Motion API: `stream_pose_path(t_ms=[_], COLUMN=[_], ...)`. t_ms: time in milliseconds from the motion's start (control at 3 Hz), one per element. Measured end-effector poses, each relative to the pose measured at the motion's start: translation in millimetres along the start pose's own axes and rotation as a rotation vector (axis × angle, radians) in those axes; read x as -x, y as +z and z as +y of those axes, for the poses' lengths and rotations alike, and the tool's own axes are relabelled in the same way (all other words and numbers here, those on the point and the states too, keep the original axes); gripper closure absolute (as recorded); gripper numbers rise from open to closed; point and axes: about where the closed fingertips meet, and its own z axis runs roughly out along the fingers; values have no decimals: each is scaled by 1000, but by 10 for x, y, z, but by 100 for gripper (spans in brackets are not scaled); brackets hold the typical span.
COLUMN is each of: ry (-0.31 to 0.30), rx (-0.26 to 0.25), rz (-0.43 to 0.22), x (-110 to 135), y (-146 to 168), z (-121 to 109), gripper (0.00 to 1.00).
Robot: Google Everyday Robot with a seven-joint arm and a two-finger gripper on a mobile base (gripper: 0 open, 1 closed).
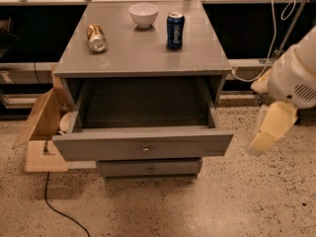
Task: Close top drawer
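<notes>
hanging off to the side of the pulled-out top drawer (108, 147), the gripper (269, 132) has room to reach its front; it stands fully open.

Top drawer (98, 147): matt grey wood, metal knob (145, 150). Claw (264, 135) right of it: cream matt plastic.

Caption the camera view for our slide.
Top drawer stands pulled open; gripper hangs to its right, apart.
</notes>
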Motion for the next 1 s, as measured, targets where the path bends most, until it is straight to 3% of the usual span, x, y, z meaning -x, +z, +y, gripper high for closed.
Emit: stream_pose_path(t_ms=[333,667,1000], ry=[92,191,238], rx=[111,162,157], rz=[-21,2,7], x=[-92,-203,-226], y=[773,1609,2095], z=[221,403,387], gripper=[0,7,29])
